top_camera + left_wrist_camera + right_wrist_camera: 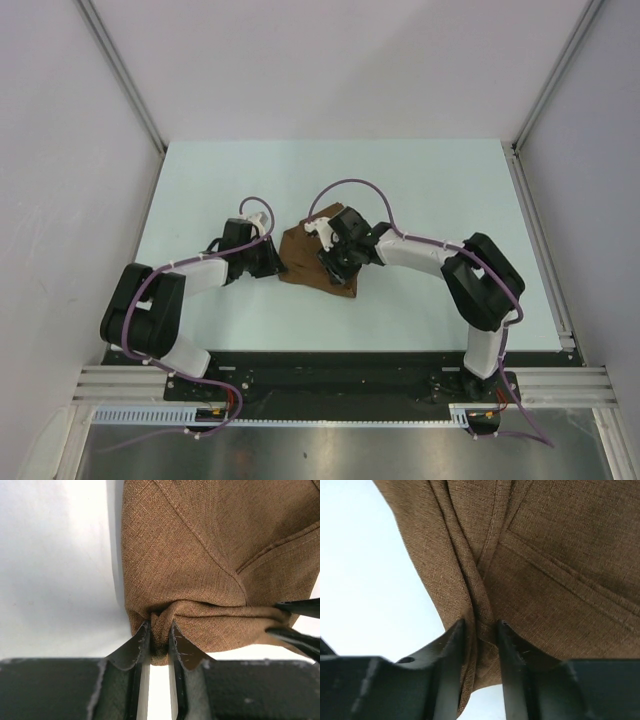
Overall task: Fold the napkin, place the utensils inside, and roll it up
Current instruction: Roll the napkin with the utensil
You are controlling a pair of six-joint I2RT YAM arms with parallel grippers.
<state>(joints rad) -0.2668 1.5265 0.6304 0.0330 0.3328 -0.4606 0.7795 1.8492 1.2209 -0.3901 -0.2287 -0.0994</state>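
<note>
Within the grip of left hand, one napkin (299, 256); right hand is closing on it.

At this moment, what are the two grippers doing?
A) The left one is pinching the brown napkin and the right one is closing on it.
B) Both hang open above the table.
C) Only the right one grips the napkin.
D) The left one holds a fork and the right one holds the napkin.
A: each wrist view shows it, the left gripper shut on a bunched edge of the napkin and the right gripper closing on another fold of it.

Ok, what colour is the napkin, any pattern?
Plain brown napkin, no pattern; the left wrist view shows it best.
</note>
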